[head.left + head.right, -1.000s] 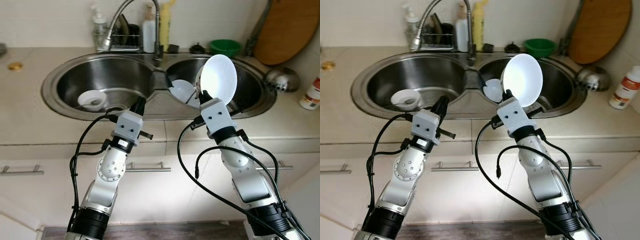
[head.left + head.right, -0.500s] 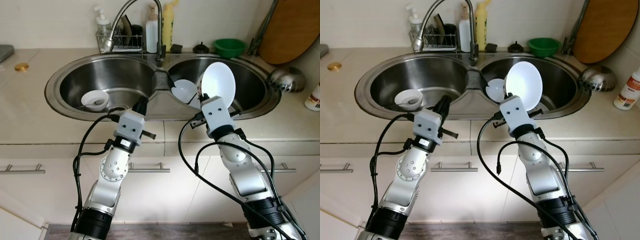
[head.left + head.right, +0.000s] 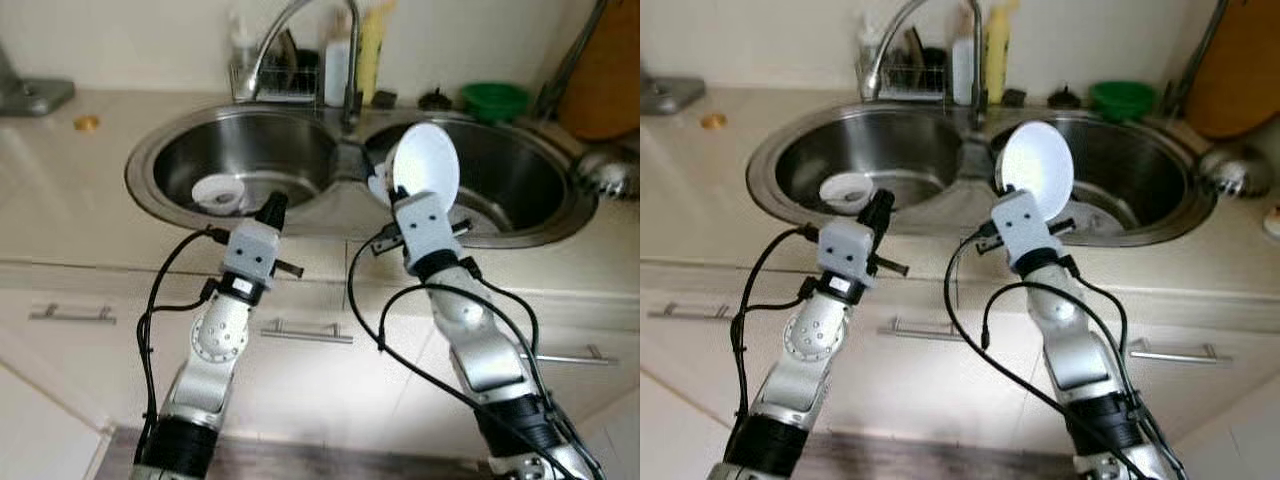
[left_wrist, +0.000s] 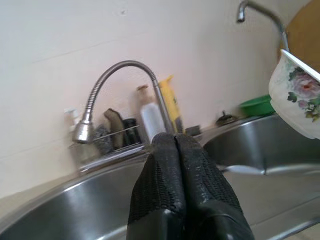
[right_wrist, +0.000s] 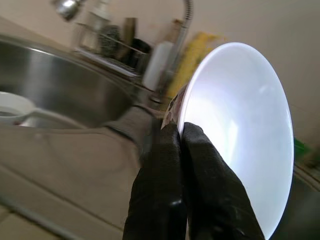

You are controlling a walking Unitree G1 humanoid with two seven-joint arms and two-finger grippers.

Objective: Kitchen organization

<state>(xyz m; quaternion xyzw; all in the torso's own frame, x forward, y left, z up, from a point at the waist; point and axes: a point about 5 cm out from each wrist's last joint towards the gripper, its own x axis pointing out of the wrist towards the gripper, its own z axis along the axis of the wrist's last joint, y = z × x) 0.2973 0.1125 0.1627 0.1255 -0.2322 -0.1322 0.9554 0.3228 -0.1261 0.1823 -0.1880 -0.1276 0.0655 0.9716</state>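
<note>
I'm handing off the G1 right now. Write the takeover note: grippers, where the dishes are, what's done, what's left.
Right gripper: shut on the rim of the white bowl, held tilted above the counter edge in front of the double sink.
Left gripper: shut, holding nothing, hovering before the left basin.
Small white dish lies in the left basin.
Done: bowl is lifted out.
Left: put the bowl away, probably then fetch the small dish.
</note>
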